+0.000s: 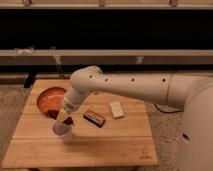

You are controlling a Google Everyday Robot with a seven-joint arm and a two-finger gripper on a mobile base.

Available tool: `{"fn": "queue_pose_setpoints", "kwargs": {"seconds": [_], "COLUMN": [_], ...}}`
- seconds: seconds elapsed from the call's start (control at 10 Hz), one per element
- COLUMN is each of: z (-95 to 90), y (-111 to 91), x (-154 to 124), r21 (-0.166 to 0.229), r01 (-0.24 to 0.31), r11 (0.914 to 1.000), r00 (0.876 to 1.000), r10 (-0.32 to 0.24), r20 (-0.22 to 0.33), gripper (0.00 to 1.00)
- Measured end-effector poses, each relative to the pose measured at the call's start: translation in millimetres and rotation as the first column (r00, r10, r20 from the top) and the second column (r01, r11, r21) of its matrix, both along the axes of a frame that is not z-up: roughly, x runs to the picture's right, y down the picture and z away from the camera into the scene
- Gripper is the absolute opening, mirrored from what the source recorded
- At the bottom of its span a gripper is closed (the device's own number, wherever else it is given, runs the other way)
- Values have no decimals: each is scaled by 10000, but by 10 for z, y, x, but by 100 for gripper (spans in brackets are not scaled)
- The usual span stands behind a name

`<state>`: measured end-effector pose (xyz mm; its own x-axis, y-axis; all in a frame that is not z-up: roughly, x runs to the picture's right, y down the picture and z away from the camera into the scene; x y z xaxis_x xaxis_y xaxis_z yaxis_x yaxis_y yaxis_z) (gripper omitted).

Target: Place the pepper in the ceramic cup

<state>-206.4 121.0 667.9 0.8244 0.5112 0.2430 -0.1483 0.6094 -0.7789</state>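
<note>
Ceramic cup: we see a small white round cup (63,132), slightly tapered and without a handle, standing upright near the front left of the tabletop (115,145).
Pepper: we make out a small dark red-brown glossy shape (68,120) just above the cup's rim, beside the tip of the arm; whether it touches the rim we cannot tell.
Gripper: the gripper (63,119) hangs directly over the cup's mouth, pointing down; we cannot tell how the jaws stand, since the tip blends with the pepper and the rim.
Arm: a smooth, cream-white rounded arm (130,89) with a row of small dark dots reaches in from the right and bends down at a bulbous joint; it covers part of the tabletop's back edge.
Tabletop: pale wood in long planks, matte, with a light grain.
Orange bowl: a wide, shallow orange bowl (47,98) sits behind the cup at the left, its right side hidden by the arm's wrist.
Dark bar: a flat dark rectangular bar (94,118) with coloured marks lies just right of the cup, apart from it.
White block: a small pale rectangular block (116,109) lies right of the bar.
</note>
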Motion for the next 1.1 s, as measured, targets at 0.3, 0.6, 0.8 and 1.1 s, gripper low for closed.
{"fn": "queue_pose_setpoints", "kwargs": {"seconds": [0.3, 0.6, 0.8, 1.1], "z": [-12, -5, 17, 76], "y": [50, 81, 89, 104], "x": [-134, -254, -296, -311], "r21": [-106, -245, -327, -540], "r01": [-84, -152, -229, -381], "r11": [9999, 9996, 9992, 9978], "r00": [9996, 9985, 9975, 9963], "r10": [87, 164, 250, 421], "r20": [256, 525, 657, 749], "gripper": [22, 52, 65, 66]}}
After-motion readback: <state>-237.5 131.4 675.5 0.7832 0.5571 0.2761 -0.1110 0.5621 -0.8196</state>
